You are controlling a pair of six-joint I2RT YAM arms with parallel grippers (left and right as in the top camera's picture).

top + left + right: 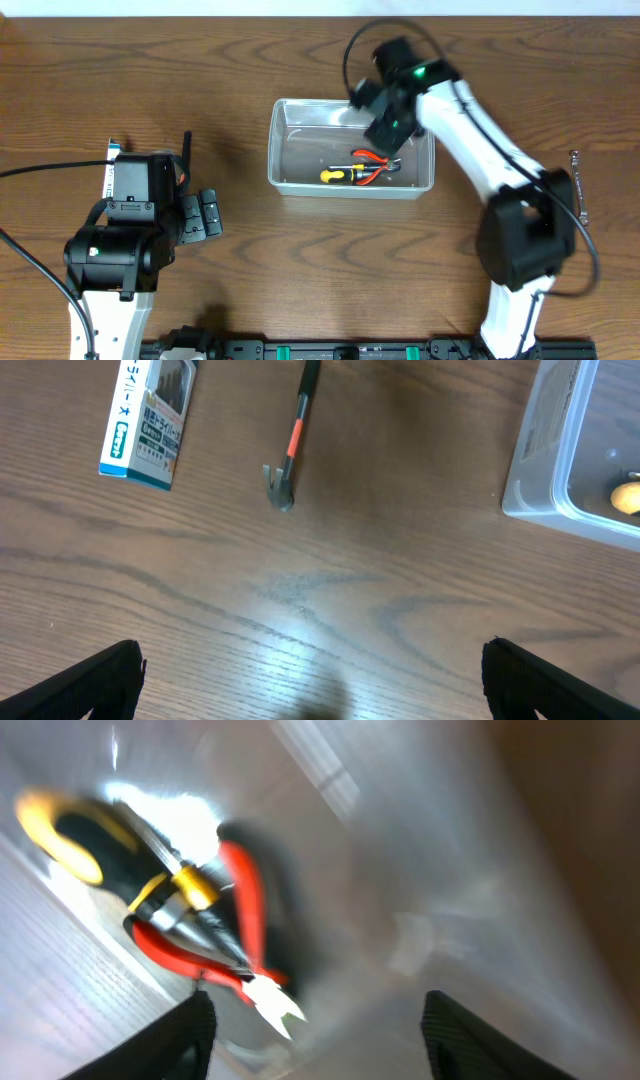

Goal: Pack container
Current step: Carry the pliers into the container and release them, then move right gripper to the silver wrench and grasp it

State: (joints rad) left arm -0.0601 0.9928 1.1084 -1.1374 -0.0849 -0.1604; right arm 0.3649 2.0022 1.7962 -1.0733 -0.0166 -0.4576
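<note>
The clear plastic container point(285, 150) stands in the middle of the table; its corner shows in the left wrist view point(540, 470). Inside lie a yellow-and-black screwdriver point(335, 175) and red-handled pliers point(375, 163), also in the right wrist view: screwdriver point(90, 830), pliers point(245, 920). My right gripper point(385, 128) is open and empty above the container's right half, over the pliers point(315, 1030). My left gripper point(200, 215) is open and empty over bare wood point(310, 690). A slim black-and-orange tool point(290, 445) lies ahead of it on the table.
A small blue-and-white box point(148, 418) lies left of the slim tool, partly under my left arm in the overhead view point(115, 150). A metal wrench point(578, 185) lies at the table's right side, beside the right arm.
</note>
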